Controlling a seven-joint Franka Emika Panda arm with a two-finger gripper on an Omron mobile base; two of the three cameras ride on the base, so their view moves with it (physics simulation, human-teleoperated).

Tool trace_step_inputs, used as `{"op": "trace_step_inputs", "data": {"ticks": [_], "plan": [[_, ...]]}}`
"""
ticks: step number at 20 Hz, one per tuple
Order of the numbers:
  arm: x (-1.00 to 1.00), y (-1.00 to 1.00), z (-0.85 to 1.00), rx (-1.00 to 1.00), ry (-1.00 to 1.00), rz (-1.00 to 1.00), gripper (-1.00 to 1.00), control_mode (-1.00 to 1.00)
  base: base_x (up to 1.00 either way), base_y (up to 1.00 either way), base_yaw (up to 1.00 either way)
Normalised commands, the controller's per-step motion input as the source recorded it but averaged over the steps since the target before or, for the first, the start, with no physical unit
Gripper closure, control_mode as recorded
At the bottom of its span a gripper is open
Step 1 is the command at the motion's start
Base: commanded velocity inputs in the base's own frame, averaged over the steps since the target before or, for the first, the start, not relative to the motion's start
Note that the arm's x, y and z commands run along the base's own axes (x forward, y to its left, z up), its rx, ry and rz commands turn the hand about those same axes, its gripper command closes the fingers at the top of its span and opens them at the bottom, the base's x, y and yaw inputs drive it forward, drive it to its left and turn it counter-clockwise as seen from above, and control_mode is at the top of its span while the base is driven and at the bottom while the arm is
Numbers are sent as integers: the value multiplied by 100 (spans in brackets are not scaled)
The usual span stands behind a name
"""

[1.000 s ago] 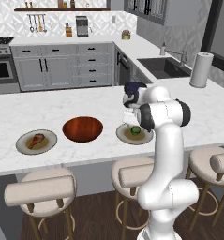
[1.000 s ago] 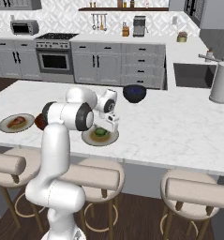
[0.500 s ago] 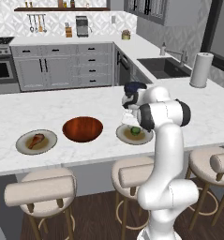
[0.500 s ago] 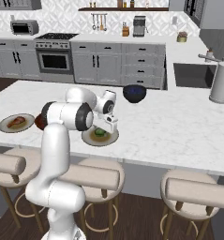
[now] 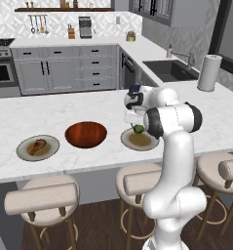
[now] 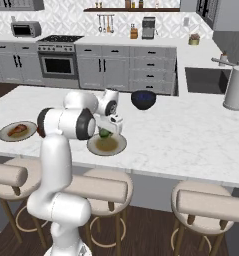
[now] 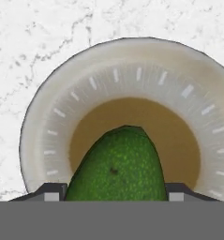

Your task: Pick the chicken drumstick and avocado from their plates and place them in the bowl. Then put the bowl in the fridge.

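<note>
my end effector [image 5: 136, 126] is low over the right plate [image 5: 148, 142], fingertips [image 7: 51, 191] one on each side of the avocado [image 7: 117, 165]. in the hand view the tips sit right against its flanks, but i can't tell if they're actually clamped or just bracketing it, and i can't tell if it's off the plate. the avocado is centred between the fingers, long axis pointing away from the camera, so the squeeze goes across its narrow width: good for a round, slippery fruit.

bowl [image 5: 86, 134] is just left of this plate on the surface [image 5: 49, 112], near enough for a short lateral carry. drumstick [image 5: 37, 146] is on the far left plate [image 5: 25, 152], untouched, beyond the bowl. bowl sits between the two plates, which keeps both transfers short.

judgement: avocado pick in hand, early in the task. risk: fruit rolling out if the grip lands off-centre.
</note>
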Motion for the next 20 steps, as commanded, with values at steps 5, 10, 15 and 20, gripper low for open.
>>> {"op": "trace_step_inputs", "data": {"ticks": [5,10,15,20], "plan": [[-32,80,97,-21,-49,35,100,-100,0,0,0],[-2,87,77,-10,-27,48,100,-100,0,0,0],[0,100,48,-4,0,53,100,-100,0,0,0],[-2,91,-2,-9,3,47,100,-100,0,0,0]]}}
